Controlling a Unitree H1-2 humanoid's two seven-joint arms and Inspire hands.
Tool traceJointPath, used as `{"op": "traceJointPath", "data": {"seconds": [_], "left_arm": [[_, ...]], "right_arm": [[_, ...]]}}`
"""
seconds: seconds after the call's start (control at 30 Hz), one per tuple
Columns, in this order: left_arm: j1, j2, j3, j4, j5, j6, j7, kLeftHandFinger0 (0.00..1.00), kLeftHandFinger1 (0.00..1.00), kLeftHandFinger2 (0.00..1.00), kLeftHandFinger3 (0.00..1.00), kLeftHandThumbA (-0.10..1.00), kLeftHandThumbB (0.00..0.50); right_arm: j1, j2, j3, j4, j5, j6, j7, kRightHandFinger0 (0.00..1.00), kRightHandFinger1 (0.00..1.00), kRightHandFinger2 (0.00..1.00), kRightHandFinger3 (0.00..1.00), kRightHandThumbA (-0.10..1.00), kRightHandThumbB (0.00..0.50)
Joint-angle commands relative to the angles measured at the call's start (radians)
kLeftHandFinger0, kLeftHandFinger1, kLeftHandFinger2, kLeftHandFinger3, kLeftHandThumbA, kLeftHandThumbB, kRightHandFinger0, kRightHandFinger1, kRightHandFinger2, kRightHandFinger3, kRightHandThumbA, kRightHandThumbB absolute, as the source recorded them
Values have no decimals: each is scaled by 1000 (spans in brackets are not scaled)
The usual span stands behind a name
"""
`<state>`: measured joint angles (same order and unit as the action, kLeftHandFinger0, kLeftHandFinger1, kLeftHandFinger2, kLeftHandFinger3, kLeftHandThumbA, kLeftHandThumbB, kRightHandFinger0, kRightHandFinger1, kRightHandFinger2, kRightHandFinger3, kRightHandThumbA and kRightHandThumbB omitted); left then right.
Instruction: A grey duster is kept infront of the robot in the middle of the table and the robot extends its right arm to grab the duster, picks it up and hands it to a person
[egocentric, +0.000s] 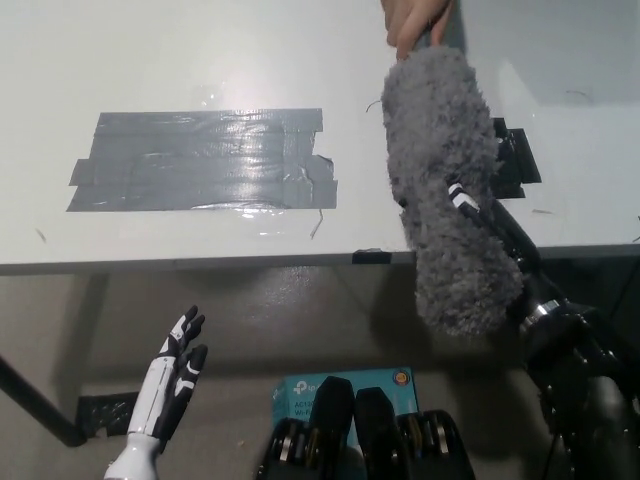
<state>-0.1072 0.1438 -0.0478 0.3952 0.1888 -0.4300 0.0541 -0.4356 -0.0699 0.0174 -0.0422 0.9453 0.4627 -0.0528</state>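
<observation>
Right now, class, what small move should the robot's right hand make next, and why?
Probably loosen its hold. The right hand grips the duster raised above the table, and a person's hand already holds the handle end at the top. The left hand rests low.

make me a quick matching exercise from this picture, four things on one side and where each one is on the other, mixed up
Things:
1. grey duster
2. left hand
3. grey tape patch
4. person's hand

Places:
A. top edge, at the duster's handle end
B. flat on the white table, left of middle
C. lower left, below the table edge, open
D. held in the right hand, off the table

Pairs: 1-D, 2-C, 3-B, 4-A
</observation>
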Motion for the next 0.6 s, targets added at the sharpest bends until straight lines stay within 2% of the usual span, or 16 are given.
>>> {"op": "traceJointPath", "data": {"seconds": [0.0,0.03,0.07,0.1,0.13,0.17,0.27,0.37,0.5,0.57], "left_arm": [[-32,30,2,-50,-2,-40,0,924,1000,1000,1000,963,233],[-31,30,1,-50,2,-40,5,923,1000,1000,1000,961,229],[-30,30,0,-50,3,-40,6,923,1000,1000,1000,960,228],[-31,29,0,-52,3,-40,5,921,1000,1000,1000,958,227],[-33,29,0,-52,3,-40,5,920,1000,1000,1000,957,227],[-35,30,0,-52,3,-40,6,918,1000,1000,1000,957,226],[-36,30,2,-55,-2,-40,2,915,1000,1000,1000,955,225],[-38,30,1,-55,-8,-40,0,914,1000,1000,1000,951,224],[-41,29,2,-52,1,-40,1,920,1000,1000,1000,965,227],[-43,28,4,-54,-3,-38,-3,922,1000,1000,1000,968,229]], "right_arm": [[-131,-44,72,-214,307,7,0,367,860,1000,1000,260,211],[-119,-47,77,-218,273,7,66,1000,1000,1000,1000,556,290],[-115,-45,76,-219,257,7,89,1000,1000,1000,1000,595,311],[-103,-43,73,-223,234,7,111,1000,1000,1000,1000,654,388],[-98,-44,71,-223,211,7,132,1000,1000,1000,1000,744,442],[-91,-48,70,-224,174,7,163,1000,1000,1000,1000,805,476],[-82,-60,64,-231,127,5,198,1000,1000,1000,1000,847,500],[-71,-68,54,-230,104,-8,227,1000,1000,1000,1000,833,500],[-33,-88,51,-243,-22,-75,232,1000,1000,1000,1000,981,500],[0,-98,45,-258,-71,-106,236,1000,1000,1000,1000,1000,486]]}}
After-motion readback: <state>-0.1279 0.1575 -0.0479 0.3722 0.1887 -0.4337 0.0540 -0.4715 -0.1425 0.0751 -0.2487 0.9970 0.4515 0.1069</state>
